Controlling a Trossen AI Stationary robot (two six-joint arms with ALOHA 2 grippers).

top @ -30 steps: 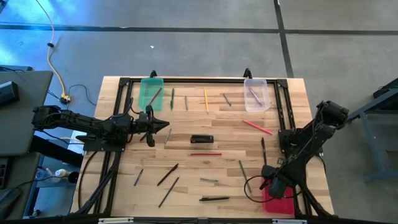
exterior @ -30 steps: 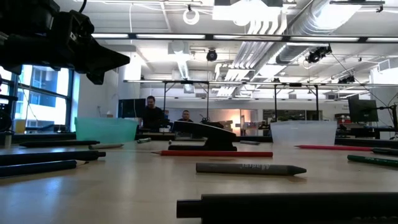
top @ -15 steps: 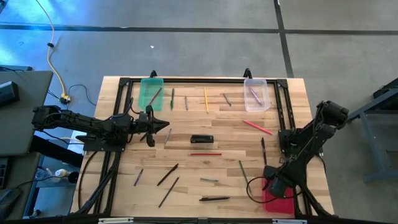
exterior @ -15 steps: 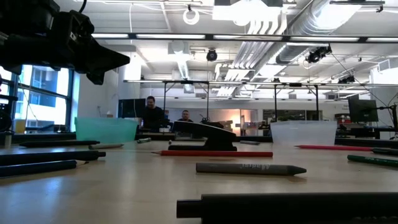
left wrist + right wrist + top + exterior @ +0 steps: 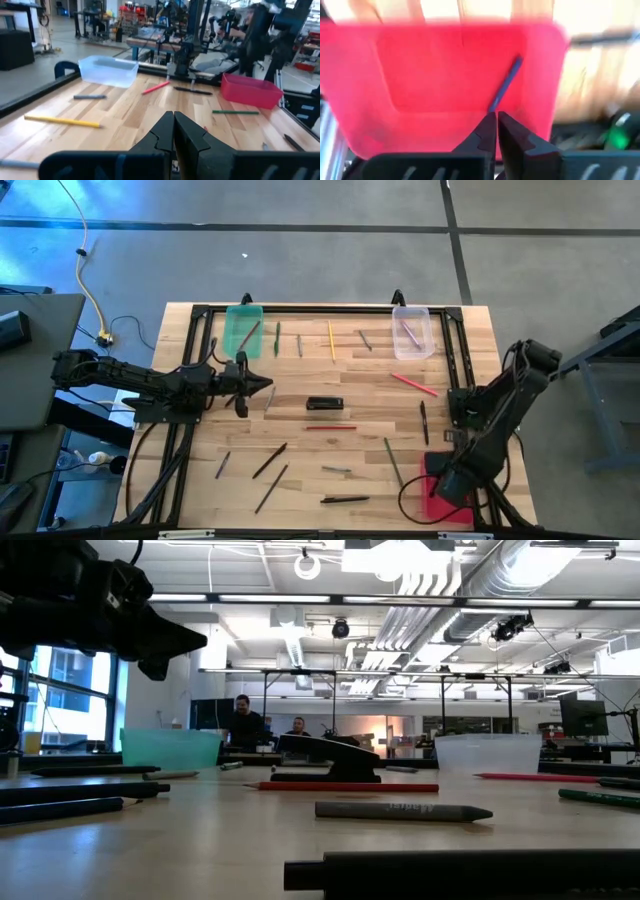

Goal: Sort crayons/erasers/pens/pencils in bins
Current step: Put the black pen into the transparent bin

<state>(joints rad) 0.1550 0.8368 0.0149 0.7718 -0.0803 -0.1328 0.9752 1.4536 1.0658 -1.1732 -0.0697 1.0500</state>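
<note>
Right gripper (image 5: 496, 116): fingers pressed together and holding nothing, poised directly over the red bin (image 5: 420, 75), which sits at the table's near right corner in the high view
Red bin contents: one slim blue-grey pen (image 5: 506, 82) lying slanted on the floor of the red bin, just ahead of the right gripper's fingertips
Left gripper (image 5: 262, 383): fingers closed and empty, hovering over the left half of the table (image 5: 360, 395), pointing across toward the red bin, just beside a grey pen (image 5: 270, 399)
Green bin (image 5: 242, 330): at the far left corner of the table, diagonally opposite the red bin, a dark pen lying across it
Clear bin (image 5: 410, 332): at the far right corner, straight across the table from the red bin, with a pinkish pen inside
Black stapler (image 5: 324, 403): near the table's middle, well apart from the red bin
Loose items: yellow pencil (image 5: 331, 339), red pencil (image 5: 413, 384) and green pencil (image 5: 393, 460) lie scattered on the wood; the green one is nearest the red bin
</note>
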